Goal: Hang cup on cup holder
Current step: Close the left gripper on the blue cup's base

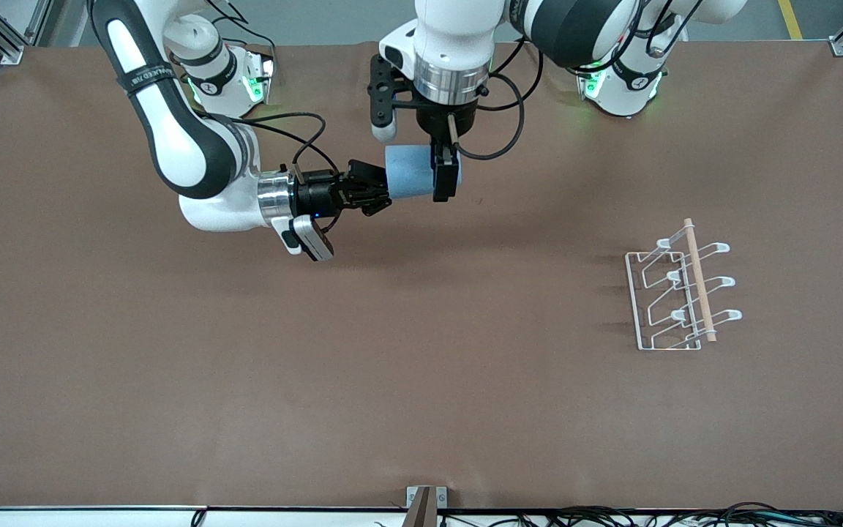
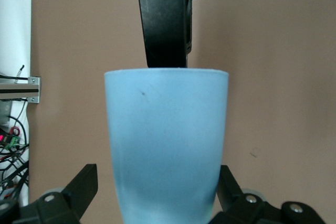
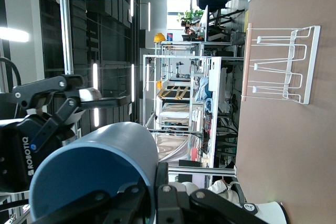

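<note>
Blue matte tapered cup (image 1: pixel 410 171) lies sideways over the bench (image 1: pixel 173 380), its rim pinched by the closed right end effector (image 1: pixel 376 192), the open left end effector (image 1: pixel 448 176) straddling its base, and the white wire cup holder with wooden rod (image 1: pixel 674 293) stands well apart toward the left arm's end.

A wide table (image 1: pixel 246 410) covered in a plain brown matte surface fills the front view. One thing rests directly on it: a white wire cup holder (image 1: pixel 674 296), standing toward the left arm's end of the table. The holder has a rectangular base, several angled prongs with rounded tips, and a light wooden rod (image 1: pixel 699 282) across its top. It appears again in the right wrist view (image 3: pixel 283 64).
</note>
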Action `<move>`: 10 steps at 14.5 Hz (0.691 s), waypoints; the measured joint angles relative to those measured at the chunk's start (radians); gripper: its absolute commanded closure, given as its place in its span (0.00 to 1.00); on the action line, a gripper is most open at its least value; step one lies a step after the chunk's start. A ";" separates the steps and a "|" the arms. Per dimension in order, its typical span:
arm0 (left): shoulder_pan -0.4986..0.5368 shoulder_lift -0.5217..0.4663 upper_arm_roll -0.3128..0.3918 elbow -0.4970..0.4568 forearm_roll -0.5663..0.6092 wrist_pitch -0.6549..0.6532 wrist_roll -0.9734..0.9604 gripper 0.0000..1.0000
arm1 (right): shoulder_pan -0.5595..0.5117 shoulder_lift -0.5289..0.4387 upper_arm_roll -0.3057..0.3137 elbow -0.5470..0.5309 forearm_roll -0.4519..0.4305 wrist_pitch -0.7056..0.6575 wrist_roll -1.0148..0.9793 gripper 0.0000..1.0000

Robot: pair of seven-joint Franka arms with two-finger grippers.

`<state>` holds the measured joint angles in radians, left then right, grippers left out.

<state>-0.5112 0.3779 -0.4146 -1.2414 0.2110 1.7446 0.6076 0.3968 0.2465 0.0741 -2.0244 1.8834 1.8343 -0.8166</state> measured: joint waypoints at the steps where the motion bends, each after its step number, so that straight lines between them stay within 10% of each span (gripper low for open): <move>1: 0.000 0.005 0.000 0.000 0.000 0.001 -0.002 0.00 | 0.000 0.000 0.000 0.000 0.000 0.000 0.000 1.00; 10: -0.016 0.017 -0.001 0.002 0.000 0.019 -0.025 0.01 | 0.000 0.000 0.000 0.000 0.000 0.000 0.000 1.00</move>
<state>-0.5276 0.3949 -0.4159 -1.2398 0.2110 1.7640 0.5822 0.3969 0.2460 0.0741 -2.0244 1.8834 1.8340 -0.8169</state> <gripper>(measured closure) 0.000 0.952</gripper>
